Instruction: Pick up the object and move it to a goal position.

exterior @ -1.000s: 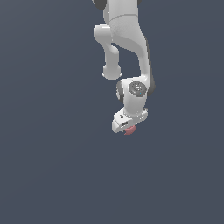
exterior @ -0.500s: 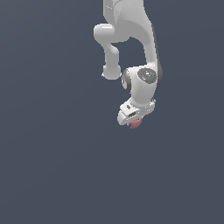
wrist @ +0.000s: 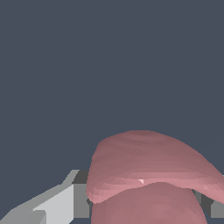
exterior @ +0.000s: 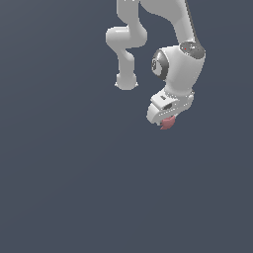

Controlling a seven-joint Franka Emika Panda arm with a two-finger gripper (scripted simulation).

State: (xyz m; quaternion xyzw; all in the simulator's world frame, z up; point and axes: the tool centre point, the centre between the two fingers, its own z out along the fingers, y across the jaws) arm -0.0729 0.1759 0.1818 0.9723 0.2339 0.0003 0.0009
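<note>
The object (exterior: 168,123) is a small pinkish-red lumpy blob. In the exterior view it hangs just under my white gripper (exterior: 167,118), held off the dark grey floor. In the wrist view the object (wrist: 148,175) fills the lower part of the picture, and one grey finger (wrist: 61,203) presses against its side. The other finger is mostly hidden behind the blob. The gripper is shut on the object.
The white arm (exterior: 173,54) reaches down from the top of the exterior view, with its base column (exterior: 126,79) behind. A plain dark grey surface (exterior: 74,188) lies all around. No goal marker shows.
The gripper with the object has moved toward the exterior view's right and slightly up. The arm has swung and looms larger.
</note>
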